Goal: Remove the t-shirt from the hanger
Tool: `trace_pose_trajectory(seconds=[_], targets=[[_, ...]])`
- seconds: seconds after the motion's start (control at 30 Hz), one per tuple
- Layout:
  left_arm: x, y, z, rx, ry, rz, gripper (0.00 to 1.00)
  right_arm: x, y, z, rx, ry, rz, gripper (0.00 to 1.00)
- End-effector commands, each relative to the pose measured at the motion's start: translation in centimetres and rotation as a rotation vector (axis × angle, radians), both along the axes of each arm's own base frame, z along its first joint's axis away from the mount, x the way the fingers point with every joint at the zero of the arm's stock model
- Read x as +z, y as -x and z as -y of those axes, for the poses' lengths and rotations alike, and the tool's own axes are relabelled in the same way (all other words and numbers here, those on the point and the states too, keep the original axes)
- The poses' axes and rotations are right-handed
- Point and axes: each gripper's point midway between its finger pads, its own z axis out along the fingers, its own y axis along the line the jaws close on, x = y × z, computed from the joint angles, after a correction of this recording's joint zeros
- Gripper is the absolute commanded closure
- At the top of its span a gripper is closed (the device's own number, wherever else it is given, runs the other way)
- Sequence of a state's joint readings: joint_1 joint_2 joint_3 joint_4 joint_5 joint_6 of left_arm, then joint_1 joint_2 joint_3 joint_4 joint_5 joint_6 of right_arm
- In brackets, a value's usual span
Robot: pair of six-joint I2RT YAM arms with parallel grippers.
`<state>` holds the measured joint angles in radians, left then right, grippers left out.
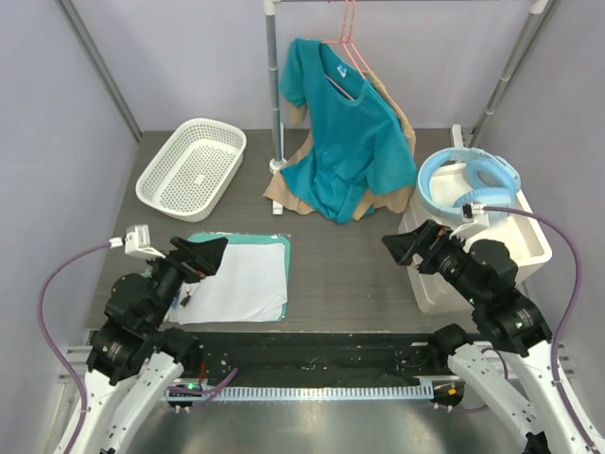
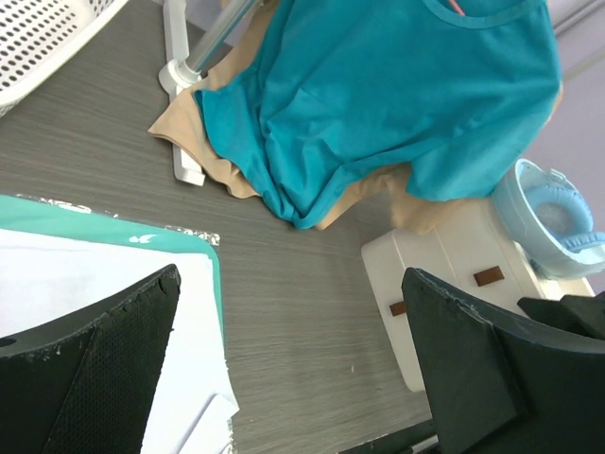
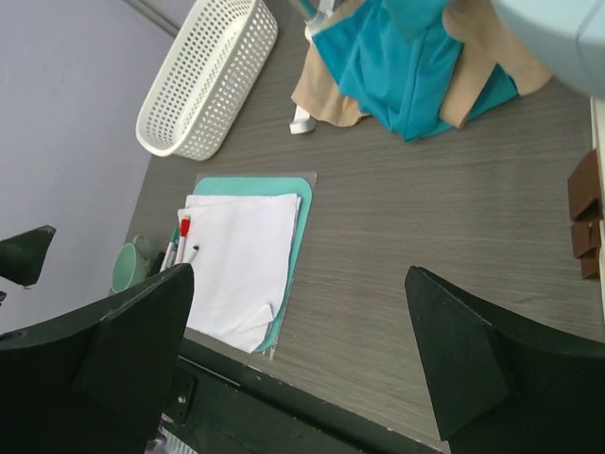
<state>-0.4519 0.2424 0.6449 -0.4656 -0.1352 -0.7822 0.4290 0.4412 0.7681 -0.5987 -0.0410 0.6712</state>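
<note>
table point(image 1: 350, 274): grey wood-grain top that carries everything else; both arms stand at its near edge.
rack point(image 1: 275, 85): upright metal pole at the far side, its white foot on the table.
t-shirt point(image 1: 345, 142): teal, on the hanger at the far middle; its collar is up near the rail and its lower part bunches on the table just right of the rack's foot. well apart from both grippers.
tan garment point(image 1: 284, 196): lies behind and under the t-shirt, showing at its lower left and along its right side.
white bin point(image 1: 515, 241): on the right of the table, just beside the right arm.
basket point(image 1: 192, 168): white, perforated, at the far left, set at a slant.
white cloth point(image 1: 241, 282): folded flat on a green mat point(image 1: 255, 238) at the near left, in front of the left arm.
blue ring point(image 1: 430, 189): pale blue hoop resting on top of the white bin.
left gripper point(image 1: 206, 257): over the near left corner of the white cloth; fingers spread wide with nothing between them.
right gripper point(image 1: 402, 248): raised over bare table beside the white bin; fingers spread wide, holding nothing.
hanger point(image 1: 348, 38): pink wire, hooked at the top, its neck running into the t-shirt's collar.
pens point(image 3: 180, 244): lying along the left edge of the white cloth, one red-capped.
</note>
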Motion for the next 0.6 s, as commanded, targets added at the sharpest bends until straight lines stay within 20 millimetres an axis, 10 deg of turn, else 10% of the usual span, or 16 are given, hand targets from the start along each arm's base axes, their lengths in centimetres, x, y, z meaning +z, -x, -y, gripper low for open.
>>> trace_pose_trajectory(seconds=[0.0, 0.3, 0.57], targets=[[1.0, 1.3, 0.7, -0.068, 0.022, 0.035, 0.00, 4.9, -0.9, 0.8, -0.011, 0.081, 0.102, 0.00], [1.6, 1.5, 3.0, -0.191, 0.015, 0.018, 0.00, 14.6, -4.6, 1.1, -0.064, 0.173, 0.264, 0.00], [1.3, 1.7, 4.6, -0.290, -0.039, -0.067, 0.00, 16.1, -12.7, -1.4, -0.014, 0.407, 0.228, 0.06]])
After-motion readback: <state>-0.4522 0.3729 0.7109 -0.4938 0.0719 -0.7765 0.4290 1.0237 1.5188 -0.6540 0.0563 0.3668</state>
